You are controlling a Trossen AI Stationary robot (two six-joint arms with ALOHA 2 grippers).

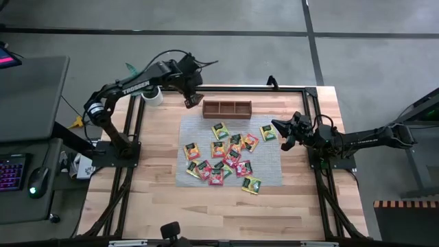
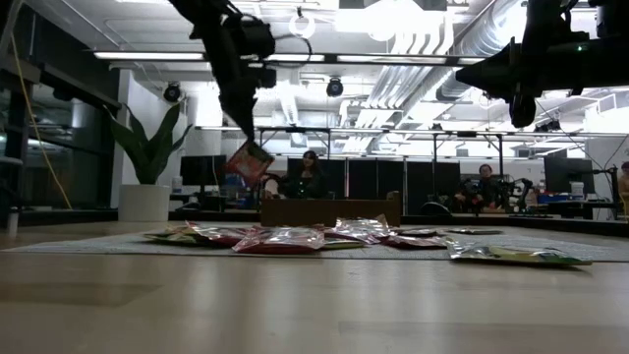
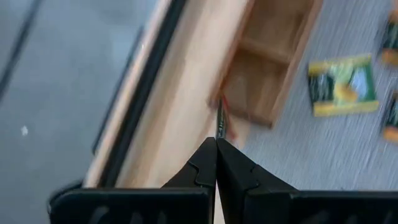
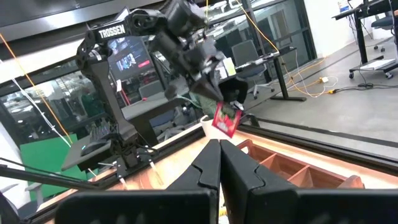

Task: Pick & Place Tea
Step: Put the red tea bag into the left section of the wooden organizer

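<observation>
My left gripper hangs above the table's far left part, just left of the brown wooden three-compartment tray, and is shut on a red tea sachet. The same sachet shows in the right wrist view and edge-on in the left wrist view. Several more tea sachets, red, orange, yellow and green, lie flat on the grey woven mat. My right gripper hovers shut over the mat's right edge, holding nothing. My left gripper pinches the red sachet's upper edge between its two fingertips. The fingers slant down from above. The sachet hangs tilted below them, lifted clear of the table and beside the tray's left end.
A white plant pot stands at the far left corner, close behind my left arm. Black frame rails run along the table's edges. A side desk with a keyboard and mouse stands left of the table. People sit in the room beyond.
</observation>
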